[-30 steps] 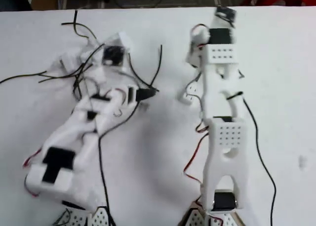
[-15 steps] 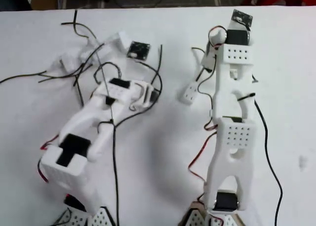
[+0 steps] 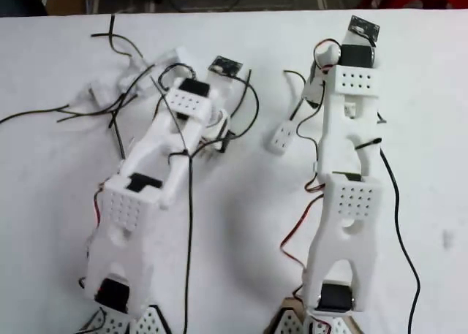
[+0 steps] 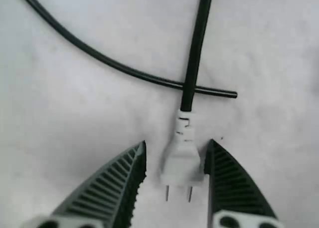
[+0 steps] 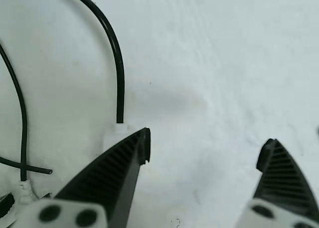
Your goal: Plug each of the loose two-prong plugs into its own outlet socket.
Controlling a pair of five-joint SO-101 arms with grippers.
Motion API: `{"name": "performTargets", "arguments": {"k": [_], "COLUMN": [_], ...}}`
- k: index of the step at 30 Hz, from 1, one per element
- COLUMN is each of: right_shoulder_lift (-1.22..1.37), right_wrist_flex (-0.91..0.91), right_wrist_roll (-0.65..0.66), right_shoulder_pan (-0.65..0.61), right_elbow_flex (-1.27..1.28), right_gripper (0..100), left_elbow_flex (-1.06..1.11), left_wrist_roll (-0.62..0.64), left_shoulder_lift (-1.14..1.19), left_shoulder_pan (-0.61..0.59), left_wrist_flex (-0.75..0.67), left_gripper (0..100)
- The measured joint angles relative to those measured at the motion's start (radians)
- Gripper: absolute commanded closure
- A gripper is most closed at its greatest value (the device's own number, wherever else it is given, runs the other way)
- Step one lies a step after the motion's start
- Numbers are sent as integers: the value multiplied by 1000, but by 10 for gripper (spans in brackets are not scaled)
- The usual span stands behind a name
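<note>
Fingers of left arm (image 4: 122, 180) spread astride plug (image 4: 183, 160), not gripping it; right fingers (image 5: 112, 175) gape too.
Close squarely on its body, keeping prongs (image 4: 167, 193) clear.

White arms (image 3: 344, 202) — dark ribbed fingers (image 5: 112, 175)

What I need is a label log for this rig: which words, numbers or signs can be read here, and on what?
No text can be read.
Plug between the left gripper's fingers: plain white, no print shows.
Socket: holes, no lettering.
Dark board on an arm's wrist: any marks are too blurred to read.
</note>
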Motion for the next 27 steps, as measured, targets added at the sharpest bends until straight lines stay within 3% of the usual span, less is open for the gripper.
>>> {"name": "performTargets", "arguments": {"k": [2,17,27], "right_shoulder_lift": [0,0,0], "right_wrist_flex": [0,0,0], "right_wrist_roll": [0,0,0], "right_shoulder_pan": [-5,34,95], "right_elbow_flex": [0,0,48], "right_gripper": [655,655,655], "left_elbow_flex": [-48,-83,-138], "left_wrist_roll": [-9,-78,-83], "left_shoulder_lift": [26,28,-209], "left_shoulder_pan": [8,28,107], "left_wrist_flex": [29,80,94], "left_gripper": [944,967,977]}}
